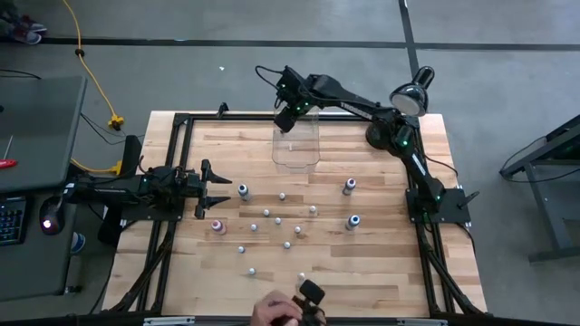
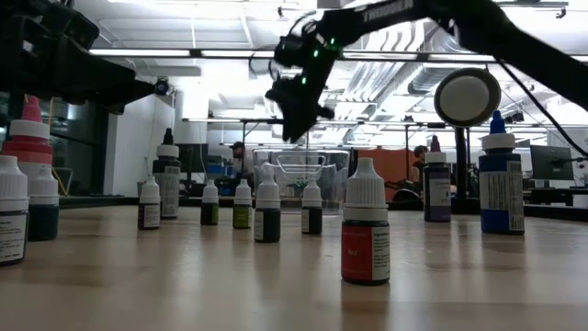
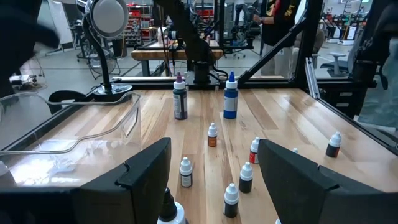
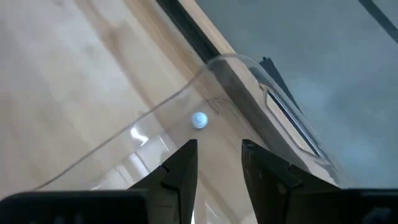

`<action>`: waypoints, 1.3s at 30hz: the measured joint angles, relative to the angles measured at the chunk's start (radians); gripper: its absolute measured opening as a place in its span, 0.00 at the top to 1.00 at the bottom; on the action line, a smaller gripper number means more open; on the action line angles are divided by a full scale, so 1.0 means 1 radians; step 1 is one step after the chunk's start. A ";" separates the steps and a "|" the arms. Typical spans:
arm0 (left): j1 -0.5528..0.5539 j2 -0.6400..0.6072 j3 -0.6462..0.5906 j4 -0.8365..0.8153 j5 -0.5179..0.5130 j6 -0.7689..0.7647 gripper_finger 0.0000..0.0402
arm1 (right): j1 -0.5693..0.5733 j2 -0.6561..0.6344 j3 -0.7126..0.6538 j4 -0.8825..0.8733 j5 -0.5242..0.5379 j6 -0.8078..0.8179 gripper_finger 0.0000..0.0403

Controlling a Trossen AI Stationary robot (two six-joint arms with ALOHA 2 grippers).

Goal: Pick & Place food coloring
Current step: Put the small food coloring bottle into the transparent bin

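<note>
Table [image 1: 381,272]: wooden top in a black frame, everything below placed relative to the clear bin.

Clear bin [image 1: 296,145]: sits at the far edge of the table, middle. It's the drop target by the look of it, kept out of the scatter so drops don't knock anything over.

Right arm: reaches over the bin from the lamp [image 1: 412,95] side. Right gripper [image 1: 288,116] hangs just above the bin's far end, fingers pointing down, parted by a narrow gap with nothing between them. In its wrist view one white-capped bottle [image 4: 199,120] lies inside the bin, directly below the gap. My read: this is a release over the bin, and the bottle is already in.

Left arm: parked well to the left of the bin, near the table's left edge. Left gripper [image 1: 210,187] is spread wide and empty, aimed toward the scatter. Looks idle.

Food coloring [image 1: 283,221]: about a dozen small bottles standing upright in a loose cluster on the near side of the bin, well apart from it and from each other. Spacing leaves room for fingers around each one.

Person's hand [image 1: 276,311]: at the near table edge, far from the bin, holding a small dark object. Can't tell what it is.

Most of the job is left, judging by the count on the table.
</note>
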 joint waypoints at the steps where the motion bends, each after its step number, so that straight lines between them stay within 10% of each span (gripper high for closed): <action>1: 0.000 0.000 0.000 0.000 0.000 0.000 0.41 | 0.008 -0.022 0.000 -0.010 0.002 -0.009 0.72; 28: 0.000 0.000 0.000 0.000 0.001 0.000 0.41 | 0.384 -0.407 -0.002 -0.513 -0.081 -0.253 0.72; 39: 0.000 0.000 0.000 0.000 0.001 0.000 0.41 | 0.573 -0.529 -0.371 -0.509 -0.231 -0.081 0.72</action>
